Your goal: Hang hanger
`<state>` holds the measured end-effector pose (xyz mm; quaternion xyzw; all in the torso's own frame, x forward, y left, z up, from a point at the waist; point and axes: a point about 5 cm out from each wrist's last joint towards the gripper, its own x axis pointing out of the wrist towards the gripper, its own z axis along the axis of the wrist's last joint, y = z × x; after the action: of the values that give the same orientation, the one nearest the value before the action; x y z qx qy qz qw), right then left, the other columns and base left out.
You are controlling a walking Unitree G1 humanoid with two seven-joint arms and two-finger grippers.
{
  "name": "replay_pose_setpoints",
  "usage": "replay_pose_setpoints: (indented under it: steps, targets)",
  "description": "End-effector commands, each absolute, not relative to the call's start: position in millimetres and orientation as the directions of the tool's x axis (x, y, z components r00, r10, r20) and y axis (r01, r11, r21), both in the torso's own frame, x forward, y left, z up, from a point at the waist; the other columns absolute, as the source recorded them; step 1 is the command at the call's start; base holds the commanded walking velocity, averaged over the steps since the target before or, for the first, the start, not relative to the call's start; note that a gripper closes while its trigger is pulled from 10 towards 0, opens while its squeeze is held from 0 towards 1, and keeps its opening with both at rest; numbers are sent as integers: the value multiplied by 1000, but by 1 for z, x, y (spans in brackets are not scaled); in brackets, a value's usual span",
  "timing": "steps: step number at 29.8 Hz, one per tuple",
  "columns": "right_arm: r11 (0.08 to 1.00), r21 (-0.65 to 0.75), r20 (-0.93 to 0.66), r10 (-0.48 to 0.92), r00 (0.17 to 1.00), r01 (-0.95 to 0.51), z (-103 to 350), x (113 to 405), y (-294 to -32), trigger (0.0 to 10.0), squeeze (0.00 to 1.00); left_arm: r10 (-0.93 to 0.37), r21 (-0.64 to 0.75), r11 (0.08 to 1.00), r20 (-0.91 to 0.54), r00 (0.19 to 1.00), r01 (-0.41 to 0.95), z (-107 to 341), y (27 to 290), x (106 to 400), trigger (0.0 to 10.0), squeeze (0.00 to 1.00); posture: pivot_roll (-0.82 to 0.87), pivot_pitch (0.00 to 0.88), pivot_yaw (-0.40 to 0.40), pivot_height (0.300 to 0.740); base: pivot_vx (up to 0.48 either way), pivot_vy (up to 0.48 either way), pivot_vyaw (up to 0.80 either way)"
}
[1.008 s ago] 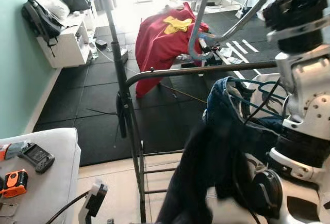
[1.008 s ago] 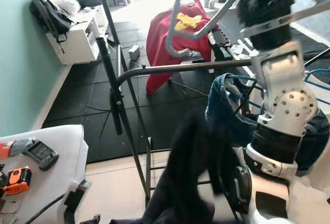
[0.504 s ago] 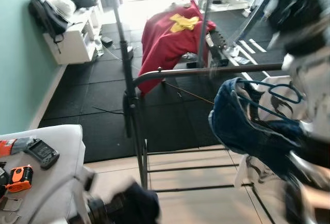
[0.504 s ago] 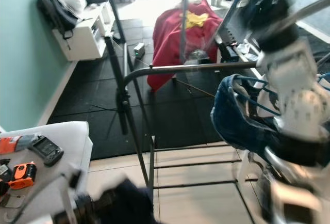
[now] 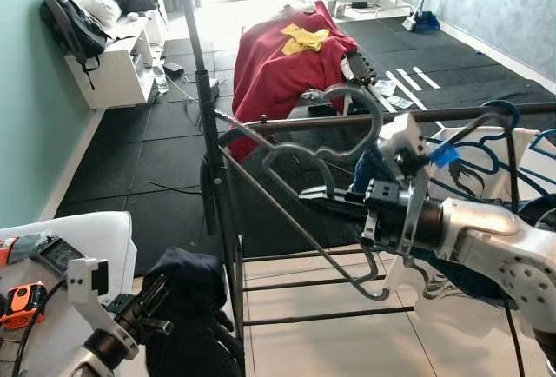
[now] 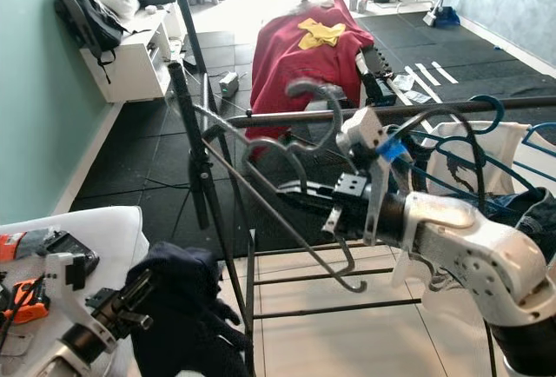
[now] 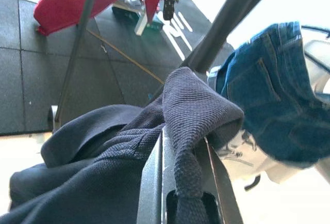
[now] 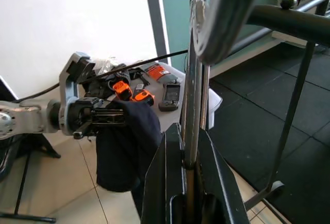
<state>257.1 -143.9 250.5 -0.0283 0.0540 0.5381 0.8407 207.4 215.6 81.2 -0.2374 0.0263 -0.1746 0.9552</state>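
A bare grey hanger (image 5: 326, 149) is held in my right gripper (image 5: 306, 193), which is shut on its shoulder near the hook in front of the clothes rack. Its hook (image 5: 369, 108) curves over the dark rail (image 5: 452, 115); I cannot tell whether it rests there. In the right wrist view the hanger's wire (image 8: 193, 79) runs up between the fingers (image 8: 165, 182). Low on my left, the left gripper (image 5: 156, 307) is shut on a dark navy garment (image 5: 187, 307). The left wrist view has that cloth (image 7: 191, 105) bunched over the fingers (image 7: 152, 182).
Blue hangers (image 5: 486, 147) with jeans (image 7: 263, 95) and a white shirt hang on the rail's right part. The rack's upright (image 5: 221, 203) stands in front of me. A red cloth (image 5: 282, 60) lies beyond. A table with an orange tape measure (image 5: 22, 303) is at lower left, beside a teal wall.
My right arm has come down from high up and brought the hanger's hook to the rail. The dark garment dropped to lower left with the left gripper.
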Motion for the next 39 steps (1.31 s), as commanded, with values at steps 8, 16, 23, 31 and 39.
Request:
replay_pose_setpoints:
  steps: [8, 16, 23, 31, 39]
  targets:
    - [300, 17, 81, 950, 300, -954, 268, 233, -146, 10000, 0, -232, -428, 893, -169, 958, 141, 51, 223, 208, 10000, 0, -175, 49, 51, 736, 0, 0, 0]
    - [501, 33, 239, 836, 493, -865, 286, 259, -159, 10000, 0, -229, -422, 898, -211, 950, 123, 47, 221, 210, 10000, 0, -178, 49, 51, 736, -63, 0, 0]
    - [477, 97, 431, 771, 469, -873, 310, 257, -169, 10000, 0, -244, -420, 899, -240, 940, 126, 44, 218, 211, 10000, 0, -181, 52, 50, 736, -306, 0, 0]
    - [204, 37, 249, 946, 206, -978, 281, 216, -148, 10000, 0, -250, -406, 904, -243, 937, 136, 41, 215, 212, 10000, 0, -182, 52, 51, 736, -357, 0, 0]
    - [560, 49, -225, 813, 538, -827, 200, 254, -172, 10000, 0, -247, -398, 908, -247, 937, 135, 40, 213, 214, 10000, 0, -183, 47, 46, 736, -368, 0, 0]
